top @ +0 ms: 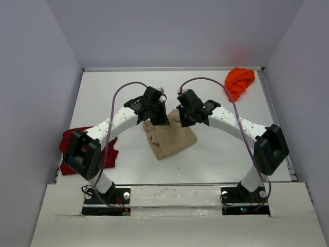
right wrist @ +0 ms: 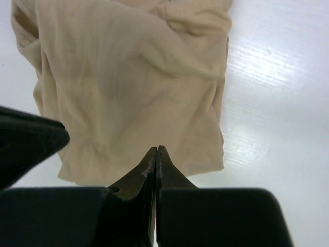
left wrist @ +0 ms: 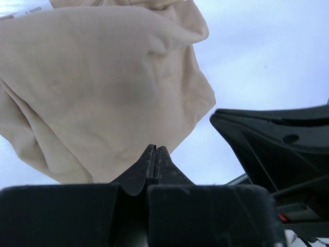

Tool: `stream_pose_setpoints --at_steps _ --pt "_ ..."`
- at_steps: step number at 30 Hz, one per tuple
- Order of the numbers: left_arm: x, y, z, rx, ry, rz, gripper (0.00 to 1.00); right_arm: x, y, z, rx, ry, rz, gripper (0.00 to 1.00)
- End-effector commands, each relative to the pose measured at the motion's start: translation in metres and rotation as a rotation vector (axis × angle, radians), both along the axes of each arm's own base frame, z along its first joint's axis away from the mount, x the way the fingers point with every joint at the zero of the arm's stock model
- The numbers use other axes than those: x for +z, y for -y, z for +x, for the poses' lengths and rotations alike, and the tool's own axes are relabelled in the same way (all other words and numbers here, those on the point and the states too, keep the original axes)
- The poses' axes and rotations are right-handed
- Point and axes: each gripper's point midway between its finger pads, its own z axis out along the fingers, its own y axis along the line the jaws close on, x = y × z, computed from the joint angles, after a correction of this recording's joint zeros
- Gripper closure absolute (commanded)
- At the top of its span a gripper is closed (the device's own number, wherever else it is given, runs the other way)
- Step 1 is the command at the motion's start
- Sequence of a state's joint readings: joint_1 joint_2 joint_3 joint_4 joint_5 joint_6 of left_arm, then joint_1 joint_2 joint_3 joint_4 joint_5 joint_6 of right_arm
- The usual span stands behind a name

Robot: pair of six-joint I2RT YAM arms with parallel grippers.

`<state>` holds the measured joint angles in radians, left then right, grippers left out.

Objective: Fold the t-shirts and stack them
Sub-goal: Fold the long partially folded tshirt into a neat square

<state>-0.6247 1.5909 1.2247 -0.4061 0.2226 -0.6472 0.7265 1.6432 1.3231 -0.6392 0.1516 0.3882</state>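
Tan t-shirt [top: 169, 140] lies partly folded at centre of table [top: 221, 154]. Left gripper [left wrist: 154, 150] and right gripper [right wrist: 157, 149] hover over it, jaws pressed together, empty. Folding step; next likely: open, pinch edge.

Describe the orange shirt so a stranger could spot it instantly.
On the table, go to the far right corner. The orange shirt lies bunched there alone, brighter than the tan shirt mid-table and the dark red shirt at the near left.
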Motion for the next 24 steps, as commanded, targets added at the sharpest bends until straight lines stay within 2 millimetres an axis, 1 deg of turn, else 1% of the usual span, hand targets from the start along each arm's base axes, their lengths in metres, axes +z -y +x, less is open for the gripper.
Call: stream_pose_setpoints --at_steps 1,2,4,5,7,8,9,10,12,14,15,17,18,19,21,24 --pt "0.012 -0.002 0.006 -0.011 0.033 0.024 1.0 -0.008 -0.004 0.02 0.001 0.018 -0.066 1.0" --pt "0.012 0.0 0.006 -0.018 0.035 0.021 1.0 -0.019 -0.006 0.023 0.003 0.001 -0.082 1.0" --pt "0.012 0.001 0.007 -0.021 0.034 0.019 1.0 -0.02 -0.013 0.029 0.0 0.009 -0.07 1.0" --pt "0.012 0.001 0.008 -0.024 0.034 0.018 1.0 -0.025 -0.015 0.031 -0.002 0.003 -0.071 1.0" --pt "0.014 0.002 0.01 -0.025 0.043 0.021 1.0 -0.029 -0.018 0.035 0.001 0.001 -0.073 1.0" --pt "0.016 0.001 0.011 -0.026 0.047 0.023 1.0 -0.026 -0.022 0.039 0.002 0.008 -0.068 1.0" --pt "0.016 0.0 0.012 -0.024 0.047 0.03 1.0 -0.03 -0.022 0.041 -0.002 0.005 -0.076 1.0" --pt "0.017 -0.001 0.013 -0.024 0.054 0.033 1.0 -0.029 -0.024 0.044 0.0 0.01 -0.076 1.0" --pt "0.02 -0.001 0.015 -0.025 0.061 0.032 1.0 -0.036 -0.022 0.049 -0.007 0.0 -0.09 1.0" --pt "0.02 -0.002 0.015 -0.028 0.063 0.035 1.0 -0.038 -0.021 0.055 -0.012 0.0 -0.091 1.0" --pt "0.02 -0.003 0.015 -0.029 0.064 0.037 1.0 -0.036 -0.023 0.057 -0.011 0.005 -0.091 1.0" --pt "0.018 -0.002 0.014 -0.036 0.061 0.034 1.0 -0.045 -0.024 0.06 -0.005 -0.002 -0.111 1.0" --pt "0.014 -0.003 0.012 -0.04 0.052 0.035 1.0 -0.043 -0.026 0.064 0.0 0.003 -0.113 1.0" --pt "0.013 -0.002 0.012 -0.042 0.051 0.034 1.0 -0.049 -0.027 0.065 -0.002 -0.008 -0.123 1.0" --pt "0.011 -0.003 0.012 -0.046 0.045 0.034 1.0 -0.049 -0.027 0.071 -0.003 -0.008 -0.117 1.0" --pt "0.015 -0.007 0.013 -0.04 0.052 0.032 1.0 -0.056 -0.029 0.074 0.002 -0.016 -0.128 1.0"
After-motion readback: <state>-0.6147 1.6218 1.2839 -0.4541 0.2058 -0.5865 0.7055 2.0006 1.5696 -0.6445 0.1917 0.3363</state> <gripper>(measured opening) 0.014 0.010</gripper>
